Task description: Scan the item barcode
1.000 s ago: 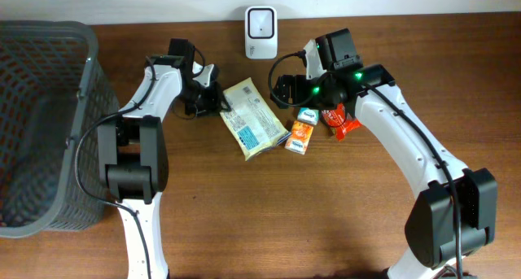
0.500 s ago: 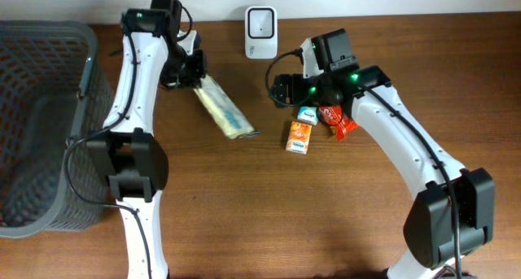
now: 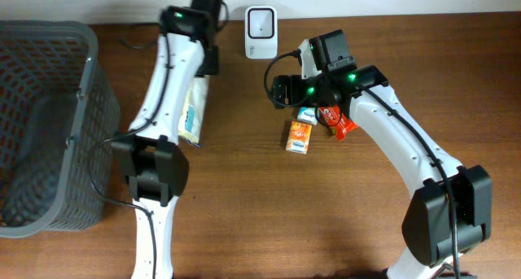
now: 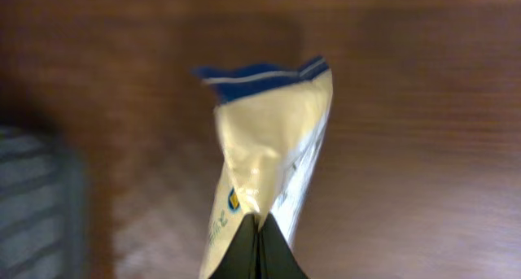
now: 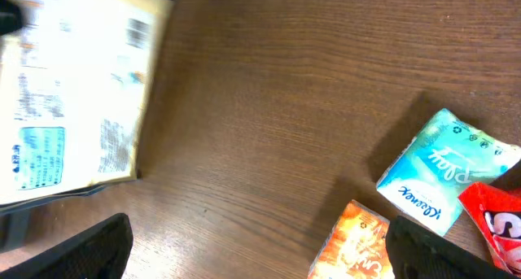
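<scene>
My left pincer [image 4: 259,234] pinches the packet [image 4: 273,141] by its thin edge; hanging limp, it could slip, or twist its barcode away from the scanner [image 3: 260,23].

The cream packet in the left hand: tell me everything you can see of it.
The cream packet is a flat, crinkly pouch, plastic film by its look, with a blue, white-lined band along one sealed end. One face shows small print and a light blue panel. The left hand is shut on it partway between its ends, holding it apparently clear of the table, between the basket and the scanner. Nothing else touches it.
</scene>
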Motion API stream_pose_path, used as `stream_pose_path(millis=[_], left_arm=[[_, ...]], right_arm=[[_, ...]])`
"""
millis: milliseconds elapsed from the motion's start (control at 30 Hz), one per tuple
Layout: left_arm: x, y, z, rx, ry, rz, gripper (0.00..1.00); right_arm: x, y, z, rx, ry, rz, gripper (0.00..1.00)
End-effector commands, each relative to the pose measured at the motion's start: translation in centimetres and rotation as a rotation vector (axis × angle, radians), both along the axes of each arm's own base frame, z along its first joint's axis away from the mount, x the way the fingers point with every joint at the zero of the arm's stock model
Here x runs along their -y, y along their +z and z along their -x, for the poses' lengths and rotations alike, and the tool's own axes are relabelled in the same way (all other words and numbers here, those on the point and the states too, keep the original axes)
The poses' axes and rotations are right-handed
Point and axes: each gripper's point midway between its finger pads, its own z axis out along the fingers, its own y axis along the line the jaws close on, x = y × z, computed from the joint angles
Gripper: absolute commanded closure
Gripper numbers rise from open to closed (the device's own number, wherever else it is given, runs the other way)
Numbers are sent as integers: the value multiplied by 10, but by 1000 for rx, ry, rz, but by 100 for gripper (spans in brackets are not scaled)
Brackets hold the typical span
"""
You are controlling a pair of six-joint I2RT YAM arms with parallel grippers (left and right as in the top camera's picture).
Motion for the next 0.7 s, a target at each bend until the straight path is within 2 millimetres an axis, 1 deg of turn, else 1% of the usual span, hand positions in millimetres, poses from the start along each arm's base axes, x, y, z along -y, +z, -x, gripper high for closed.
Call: stream_pose_path(millis=[0, 100, 133, 167, 267, 300, 333, 367, 400, 467, 533, 567, 600, 633, 667], left_arm=[[69, -20, 10, -44, -76, 235, 100], [103, -24, 23, -73, -137, 282, 100], [120, -24, 30, -93, -170, 322, 100], [131, -24, 36, -108, -189, 352, 100], [146, -25, 47, -133, -215, 357, 100], [144, -25, 48, -133, -192, 344, 100], [127, -26, 41, -95, -156, 252, 100], [102, -23, 31, -43, -105, 130, 100], [65, -14, 19, 24, -47, -57, 100], [4, 10, 7, 114, 49, -334, 100], [-46, 39, -1, 193, 142, -561, 100], [-58, 48, -2, 212, 166, -618, 100], [-63, 50, -3, 216, 175, -635, 100], [-64, 49, -4, 215, 178, -628, 100], [-62, 44, -4, 206, 174, -594, 100]], right_arm=[[-1, -1, -1, 0, 5, 11, 1], [-1, -1, -1, 1, 5, 11, 1], [-1, -1, -1, 1, 5, 11, 1], [-1, -1, -1, 0, 5, 11, 1], [7, -4, 0, -19, -11, 18, 1], [11, -5, 0, -27, -20, 20, 1], [19, -7, -1, -42, -37, 24, 1], [26, -8, -1, -55, -53, 27, 1], [32, -10, -1, -67, -65, 30, 1], [37, -10, -1, -73, -77, 32, 2], [37, -10, -2, -69, -77, 30, 1], [37, -9, -3, -66, -78, 29, 1], [37, -9, -3, -64, -78, 29, 1], [37, -9, -4, -62, -78, 28, 1], [37, -9, -4, -59, -78, 27, 1]])
